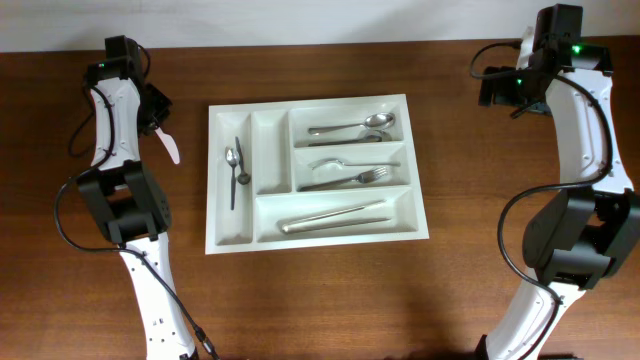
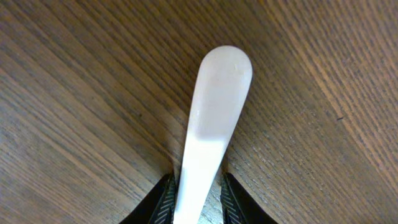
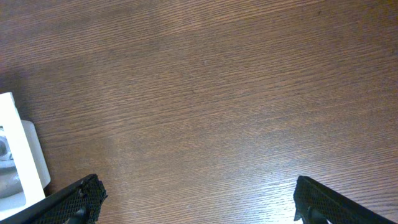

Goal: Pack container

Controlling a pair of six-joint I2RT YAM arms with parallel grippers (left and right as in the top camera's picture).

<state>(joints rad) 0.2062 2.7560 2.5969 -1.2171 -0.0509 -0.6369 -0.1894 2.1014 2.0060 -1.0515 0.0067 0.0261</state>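
The place looks like a robotics lab bench set up with home kitchen goods. Two white-and-black arms, left (image 1: 120, 110) and right (image 1: 580, 110), stand at a dark wood-grain table (image 1: 460, 200), trailing black cables (image 1: 62, 215). Behind is a plain pale wall (image 1: 300, 20). A white cutlery tray (image 1: 268, 150) holds metal spoons (image 1: 350, 128) and a fork (image 1: 345, 180).

Container (image 1: 268, 150): white five-compartment tray, flat at table (image 1: 330, 300) centre; metal cutlery (image 1: 350, 180) in four compartments.

White arms (image 1: 112, 115), black joints (image 1: 125, 203), cables (image 1: 502, 240)
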